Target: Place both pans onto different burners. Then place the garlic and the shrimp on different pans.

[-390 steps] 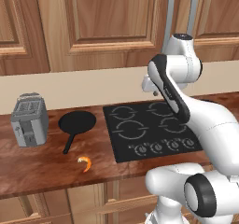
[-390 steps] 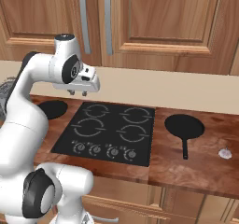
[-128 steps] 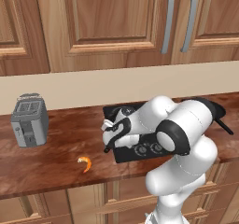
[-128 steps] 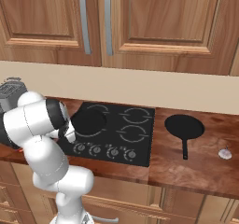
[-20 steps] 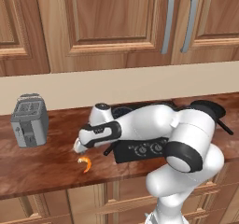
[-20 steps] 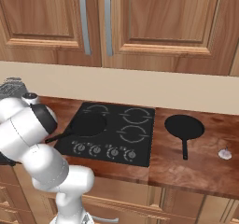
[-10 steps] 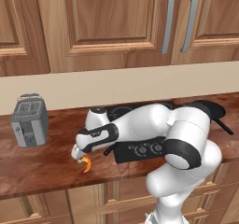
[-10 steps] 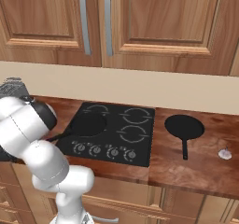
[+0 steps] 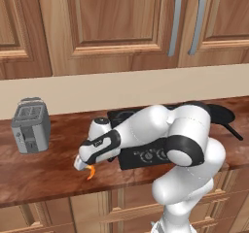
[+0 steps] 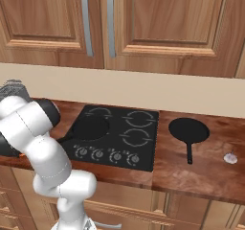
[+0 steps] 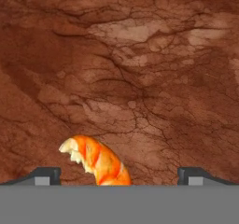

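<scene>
Wooden countertop [image 11: 140, 55] spreads under my gripper [image 11: 119, 174], whose fingers stand wide apart with the shrimp [image 11: 95, 160] lying between them, nearer one tip, not yet pinched. Over the last second I have dropped onto it from beside the cooktop [image 10: 119, 128]; one pan [image 10: 88, 127] sits on a burner, the other pan [image 10: 189, 130] still off to its right.

You have one pan [image 10: 89, 127] sitting on the cooktop's front-left burner [image 10: 91, 126]; the other pan [image 10: 189, 130] lies on the counter to the right, handle toward the front. The shrimp [image 11: 97, 161] — orange, curled, pale-tipped — lies on the brown counter. The white garlic [image 10: 230, 158] rests far right.
</scene>
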Available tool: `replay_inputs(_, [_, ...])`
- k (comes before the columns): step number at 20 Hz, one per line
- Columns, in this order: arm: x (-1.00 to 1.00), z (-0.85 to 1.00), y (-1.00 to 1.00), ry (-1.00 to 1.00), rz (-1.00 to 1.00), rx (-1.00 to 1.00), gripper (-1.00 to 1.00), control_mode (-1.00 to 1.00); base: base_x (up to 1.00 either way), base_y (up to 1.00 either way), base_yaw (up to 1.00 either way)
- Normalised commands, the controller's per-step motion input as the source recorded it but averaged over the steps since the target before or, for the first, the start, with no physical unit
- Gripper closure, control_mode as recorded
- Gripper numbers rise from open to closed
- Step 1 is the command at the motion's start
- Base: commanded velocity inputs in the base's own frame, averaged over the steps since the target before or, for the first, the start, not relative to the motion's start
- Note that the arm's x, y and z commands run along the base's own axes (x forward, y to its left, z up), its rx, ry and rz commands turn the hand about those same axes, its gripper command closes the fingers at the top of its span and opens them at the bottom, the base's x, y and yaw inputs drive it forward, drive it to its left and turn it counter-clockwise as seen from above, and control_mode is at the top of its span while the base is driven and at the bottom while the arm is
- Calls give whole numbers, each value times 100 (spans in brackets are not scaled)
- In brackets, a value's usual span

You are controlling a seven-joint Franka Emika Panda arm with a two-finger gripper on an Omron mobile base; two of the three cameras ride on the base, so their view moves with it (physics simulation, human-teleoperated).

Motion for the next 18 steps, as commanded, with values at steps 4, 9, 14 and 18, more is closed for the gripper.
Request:
replay_inputs(4, [0,-10,17,0,0,0,-100,-100,0,0,0])
replay_inputs(9, [-1,-22,16,0,0,-2,-100,-100,0,0,0])
replay_inputs(14, [-18,-44,23,0,0,-9,-100,-100,0,0,0])
replay_inputs(18, [-32,-46,27,0,0,-10,-100,-100,0,0,0])
